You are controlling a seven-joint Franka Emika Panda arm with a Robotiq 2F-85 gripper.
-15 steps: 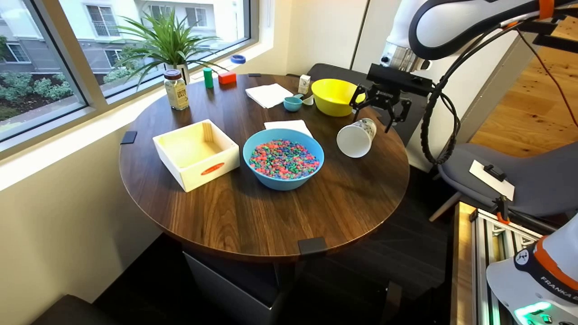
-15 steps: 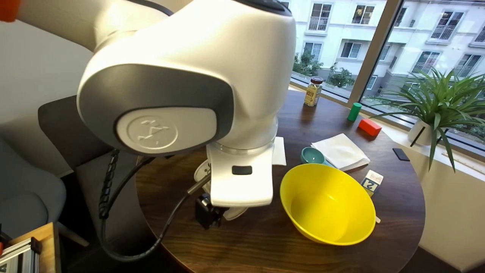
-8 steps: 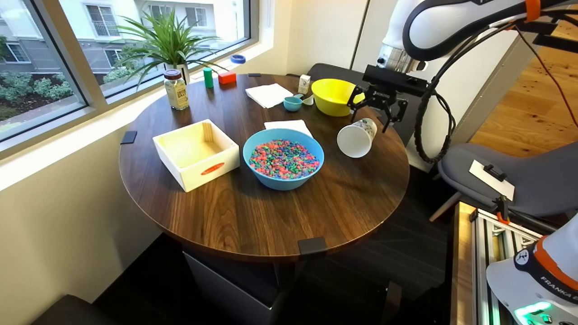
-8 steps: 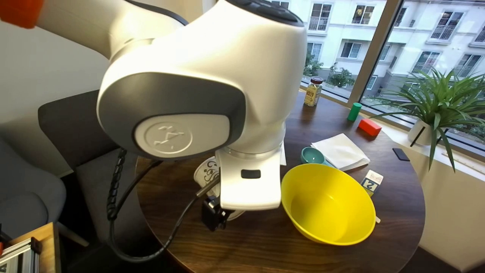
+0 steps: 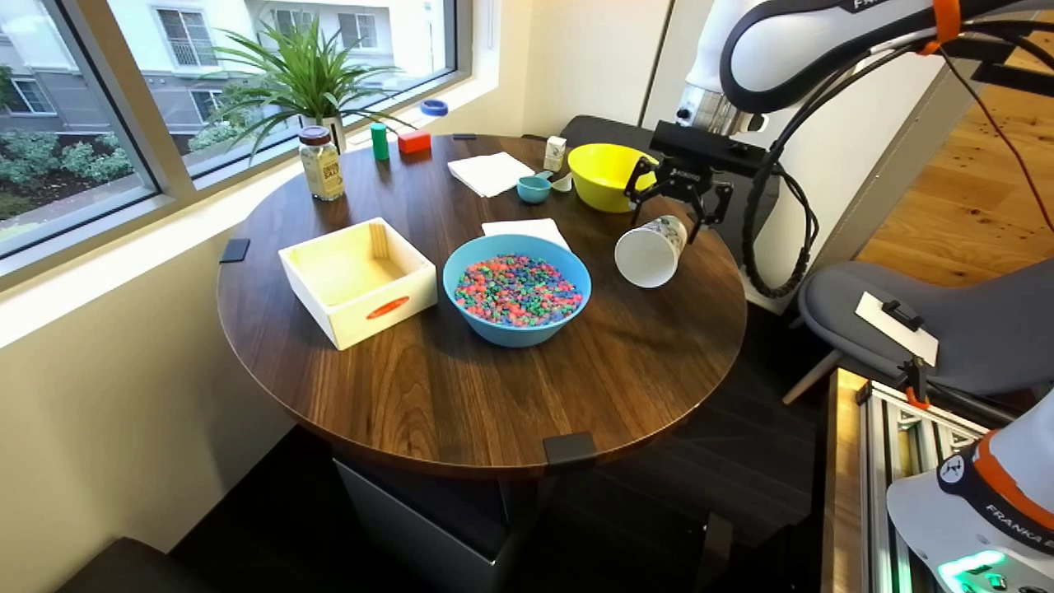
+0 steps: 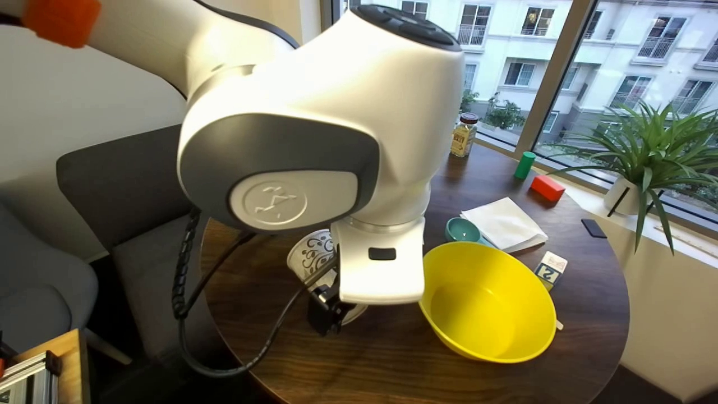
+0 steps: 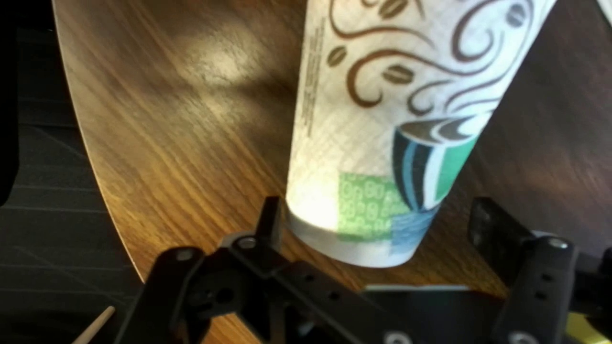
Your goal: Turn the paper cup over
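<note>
The paper cup (image 5: 649, 254) lies on its side on the round wooden table (image 5: 461, 387), its open mouth facing away from the arm. In an exterior view it is partly hidden behind the arm, with its swirl print (image 6: 314, 253) showing. In the wrist view the cup (image 7: 382, 143) fills the upper middle, its closed base toward the gripper. My gripper (image 7: 376, 204) is open, with one finger on each side of the base. The left finger is close to the cup; a wider gap shows on the right. In an exterior view the gripper (image 5: 664, 229) is just above and behind the base.
The yellow bowl (image 6: 488, 303) stands close beside the gripper. The blue bowl of colourful bits (image 5: 517, 329) and a wooden box (image 5: 358, 284) are farther off. A teal scoop (image 5: 533, 189), napkins (image 5: 490, 175) and a letter block (image 5: 555, 153) lie behind. The table edge (image 7: 88, 157) is near the cup.
The arm and open gripper have moved sideways and slightly lower, to the left in one exterior picture and right in another, closer over the cup's base. The cup has not moved.
</note>
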